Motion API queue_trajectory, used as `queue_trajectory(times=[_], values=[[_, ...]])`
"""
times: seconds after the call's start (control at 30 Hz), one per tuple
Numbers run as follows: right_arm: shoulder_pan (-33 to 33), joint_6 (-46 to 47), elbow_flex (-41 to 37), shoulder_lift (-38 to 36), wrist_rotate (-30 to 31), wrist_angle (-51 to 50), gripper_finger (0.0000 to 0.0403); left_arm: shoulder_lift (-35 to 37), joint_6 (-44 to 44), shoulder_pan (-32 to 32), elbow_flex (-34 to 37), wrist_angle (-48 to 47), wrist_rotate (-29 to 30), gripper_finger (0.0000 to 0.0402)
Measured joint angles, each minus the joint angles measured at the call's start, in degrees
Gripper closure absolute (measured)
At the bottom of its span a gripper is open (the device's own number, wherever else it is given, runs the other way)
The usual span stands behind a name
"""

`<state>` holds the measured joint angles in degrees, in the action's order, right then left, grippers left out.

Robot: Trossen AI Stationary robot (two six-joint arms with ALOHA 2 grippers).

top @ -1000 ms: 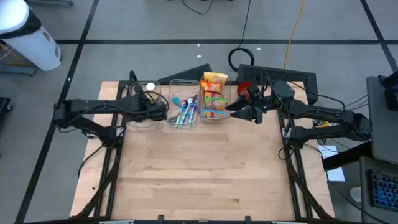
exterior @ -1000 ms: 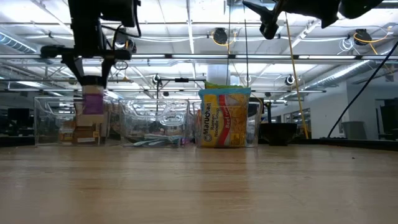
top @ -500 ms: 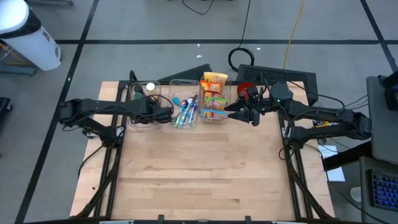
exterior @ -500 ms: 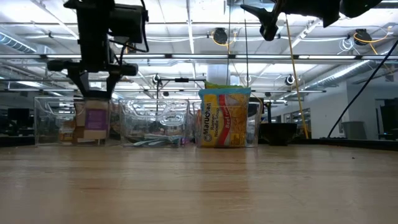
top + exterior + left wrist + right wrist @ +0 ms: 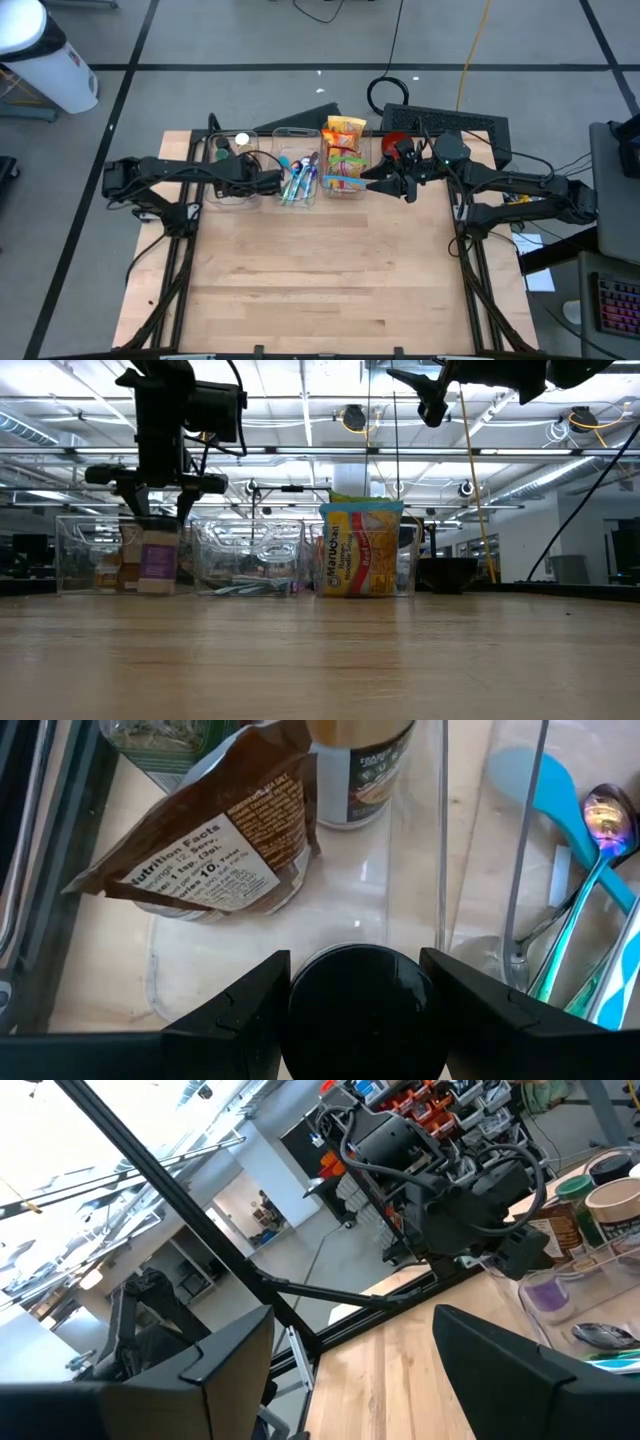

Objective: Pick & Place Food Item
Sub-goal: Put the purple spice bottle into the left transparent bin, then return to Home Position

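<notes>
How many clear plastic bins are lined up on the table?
3, in a row along the far edge: the left bin under the left claw, the middle bin with utensils, the right bin with noodle packets.

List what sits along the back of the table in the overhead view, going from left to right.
Left gripper holding a black-lidded jar over the clear bin of jars and pouches → clear bin of spoons → clear bin of ramen packets → right gripper.
</notes>
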<state>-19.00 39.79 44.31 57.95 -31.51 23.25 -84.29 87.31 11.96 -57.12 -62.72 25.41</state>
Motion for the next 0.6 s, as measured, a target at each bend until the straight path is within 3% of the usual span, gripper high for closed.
queue_trajectory(times=[0.13,0.4,0.6], values=[[0.0,0.0,0.0,0.0,0.0,-0.01,0.0138,0.0,-0.16,0.52,-0.07,-0.02,-0.45,0.0194],[0.0,0.0,0.0,0.0,-0.02,-0.03,0.0138,-0.09,-0.2,1.88,-0.04,-0.61,-1.96,0.0087],[0.0,-0.02,0.0,0.0,-0.02,-0.03,0.0138,-0.07,-0.2,1.91,-0.04,-0.58,-1.96,0.0081]])
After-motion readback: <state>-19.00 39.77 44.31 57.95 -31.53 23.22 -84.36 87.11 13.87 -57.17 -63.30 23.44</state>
